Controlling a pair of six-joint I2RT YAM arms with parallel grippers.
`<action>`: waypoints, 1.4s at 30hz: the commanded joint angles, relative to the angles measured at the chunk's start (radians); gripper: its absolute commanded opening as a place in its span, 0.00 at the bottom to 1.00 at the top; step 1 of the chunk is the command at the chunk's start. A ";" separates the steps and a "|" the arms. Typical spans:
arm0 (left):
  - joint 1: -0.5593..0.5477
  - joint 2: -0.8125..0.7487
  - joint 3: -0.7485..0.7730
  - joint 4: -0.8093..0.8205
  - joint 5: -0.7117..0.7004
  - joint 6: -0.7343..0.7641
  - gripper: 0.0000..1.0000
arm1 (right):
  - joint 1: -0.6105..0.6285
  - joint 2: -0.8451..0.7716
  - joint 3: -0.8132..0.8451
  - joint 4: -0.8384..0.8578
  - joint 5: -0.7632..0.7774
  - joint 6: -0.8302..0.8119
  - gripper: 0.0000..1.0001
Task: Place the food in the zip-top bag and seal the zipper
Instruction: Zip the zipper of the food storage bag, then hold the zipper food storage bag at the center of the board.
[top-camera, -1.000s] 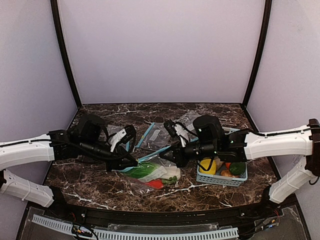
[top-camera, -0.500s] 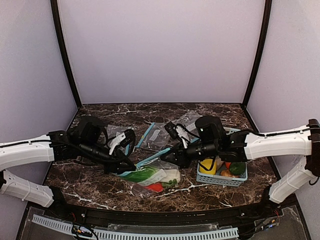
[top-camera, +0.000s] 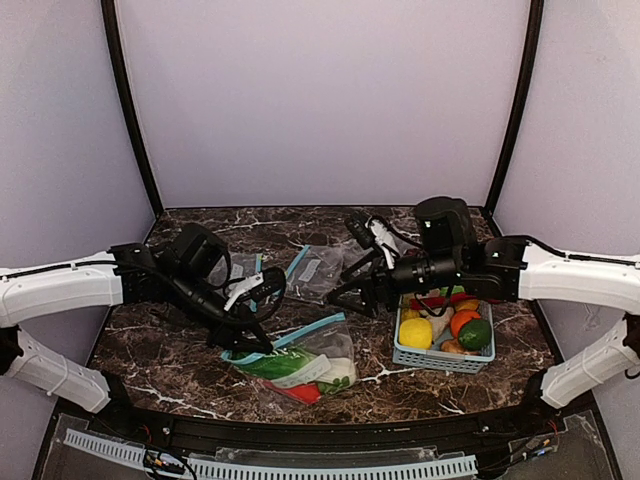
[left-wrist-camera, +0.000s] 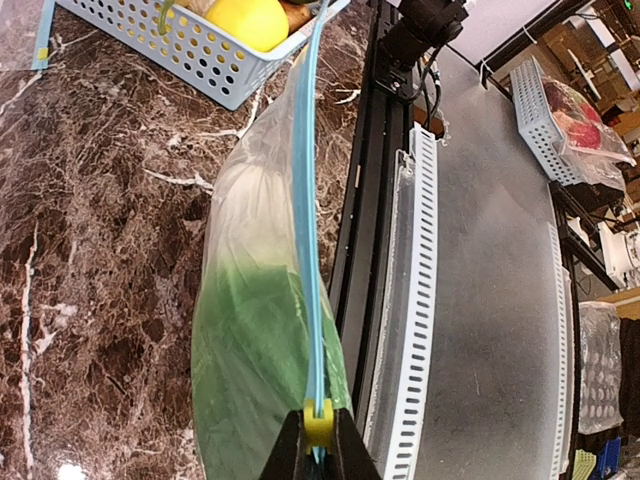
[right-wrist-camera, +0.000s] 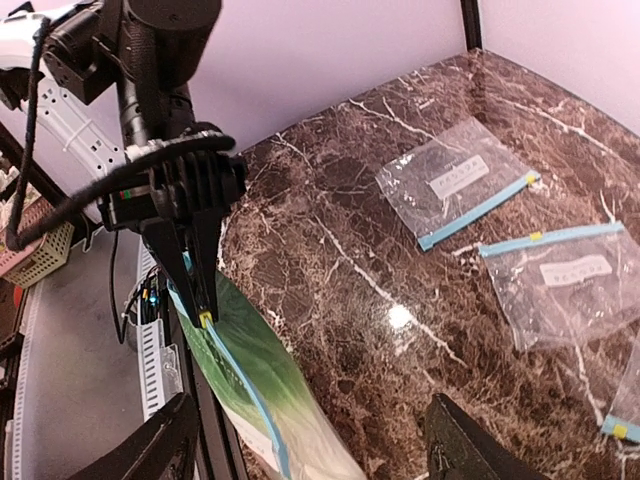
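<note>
Zip-top bag (top-camera: 335, 345) bulges with green leafy food (top-camera: 275, 363); left hand (left-wrist-camera: 318, 428) pinches zipper (left-wrist-camera: 305, 200); right hand (right-wrist-camera: 310, 448) released.

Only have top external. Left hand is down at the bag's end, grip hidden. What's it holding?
Observer: Left wrist view: the left hand is pinched on the small yellow slider at the near end of the zipper.
Operator: Right hand on the bag?
Observer: No. Right wrist view shows the right hand open, fingers spread, nothing between them.
Operator: Food clear of the seal?
Observer: In the left wrist view the leafy vegetable lies inside the zip-top bag, beside the zipper, nothing crossing it.
</note>
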 joint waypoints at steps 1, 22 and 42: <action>-0.006 0.030 0.064 -0.058 0.067 0.058 0.01 | 0.012 0.054 0.103 -0.054 -0.056 -0.093 0.76; -0.007 0.113 0.150 -0.086 0.143 0.086 0.01 | 0.101 0.266 0.122 0.049 -0.248 -0.049 0.55; -0.011 0.139 0.164 -0.092 0.217 0.097 0.01 | 0.104 0.334 0.101 0.056 -0.307 -0.046 0.44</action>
